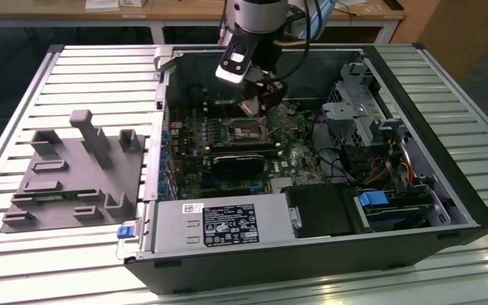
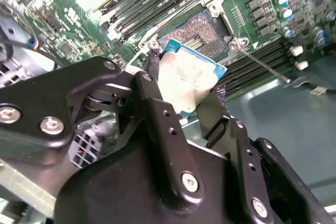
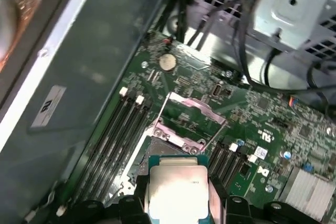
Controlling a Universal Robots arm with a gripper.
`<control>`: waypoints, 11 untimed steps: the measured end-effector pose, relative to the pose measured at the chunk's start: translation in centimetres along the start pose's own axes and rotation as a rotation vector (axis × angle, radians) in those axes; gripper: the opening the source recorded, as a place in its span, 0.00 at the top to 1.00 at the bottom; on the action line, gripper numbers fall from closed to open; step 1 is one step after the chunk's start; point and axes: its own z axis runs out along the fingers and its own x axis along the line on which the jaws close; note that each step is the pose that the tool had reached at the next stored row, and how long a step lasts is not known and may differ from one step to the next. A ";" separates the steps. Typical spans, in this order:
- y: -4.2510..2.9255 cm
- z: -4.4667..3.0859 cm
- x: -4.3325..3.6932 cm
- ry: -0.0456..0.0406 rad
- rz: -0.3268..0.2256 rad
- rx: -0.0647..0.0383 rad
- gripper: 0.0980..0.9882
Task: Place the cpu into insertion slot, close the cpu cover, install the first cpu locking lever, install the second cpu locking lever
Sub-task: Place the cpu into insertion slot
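My gripper (image 2: 187,88) is shut on the cpu (image 2: 190,77), a flat square chip with a silver-grey top and blue-green edge, pinched by two opposite sides between the black fingers (image 2: 157,103). The chip hangs tilted just above the insertion slot (image 2: 202,32), a dark square socket with a metal rim in the green board. In the first wrist view the cpu (image 3: 176,184) sits between the fingertips, and the cpu cover (image 3: 186,121) stands swung open beyond it. A thin locking lever (image 2: 262,67) sticks out beside the socket. In the exterior view the gripper (image 1: 262,105) hovers over the insertion slot (image 1: 246,130).
The board lies inside an open computer case (image 1: 447,190) on a slatted table (image 1: 74,70). Long black memory slots (image 3: 118,135), a drive cage (image 1: 363,108), loose cables (image 1: 345,165) and a power supply (image 1: 218,225) surround the socket. A grey holder block (image 1: 74,171) lies at the exterior view's left.
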 end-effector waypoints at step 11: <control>-0.03 0.39 -0.01 -0.0165 0.200 -0.004 0.51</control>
